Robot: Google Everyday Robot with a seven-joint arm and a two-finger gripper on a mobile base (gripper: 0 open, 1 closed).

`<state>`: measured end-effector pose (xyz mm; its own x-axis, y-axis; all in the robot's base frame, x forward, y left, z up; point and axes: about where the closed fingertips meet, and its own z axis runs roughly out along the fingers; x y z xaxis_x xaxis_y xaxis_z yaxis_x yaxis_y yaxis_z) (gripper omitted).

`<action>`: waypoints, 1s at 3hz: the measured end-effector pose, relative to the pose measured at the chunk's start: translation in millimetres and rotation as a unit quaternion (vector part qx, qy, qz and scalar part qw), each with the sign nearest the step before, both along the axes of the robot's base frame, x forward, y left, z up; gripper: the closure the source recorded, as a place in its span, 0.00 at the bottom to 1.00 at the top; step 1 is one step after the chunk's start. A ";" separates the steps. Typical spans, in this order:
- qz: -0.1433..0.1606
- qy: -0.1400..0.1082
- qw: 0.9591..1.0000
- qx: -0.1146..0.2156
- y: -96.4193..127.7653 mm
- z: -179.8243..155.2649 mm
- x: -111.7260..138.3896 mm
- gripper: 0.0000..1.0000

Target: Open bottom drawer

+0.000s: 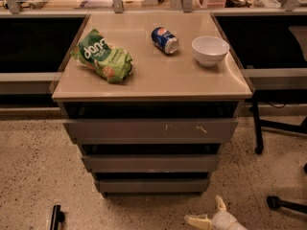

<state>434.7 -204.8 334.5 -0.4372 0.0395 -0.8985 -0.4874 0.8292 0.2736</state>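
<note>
The bottom drawer point(152, 186) is the lowest and narrowest of three plain grey fronts in the cabinet under the beige table top point(158, 83). It sits slightly recessed below the middle front point(151, 163) and appears pushed in. My gripper point(207, 212) shows at the bottom edge, low over the floor, in front of the drawer and to its right, apart from it. Its pale fingers point(220, 204) are spread open and hold nothing.
The top front point(151, 130) has pale scratch marks. On the table top lie a green snack bag point(102, 56), a blue can point(165, 40) on its side and a white bowl point(210, 50). A black chair base point(283, 204) stands at right. A black part point(56, 217) is at lower left.
</note>
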 end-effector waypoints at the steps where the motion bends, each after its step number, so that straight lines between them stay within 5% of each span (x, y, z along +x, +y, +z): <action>1: 0.001 0.013 1.000 0.018 4.8 -30.4 34.3 0.00; 3: -0.001 0.010 1.000 0.015 2.4 -28.7 38.7 0.42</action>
<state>473.4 -202.4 305.8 -0.4547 0.0665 -0.8882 -0.4801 0.8216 0.3073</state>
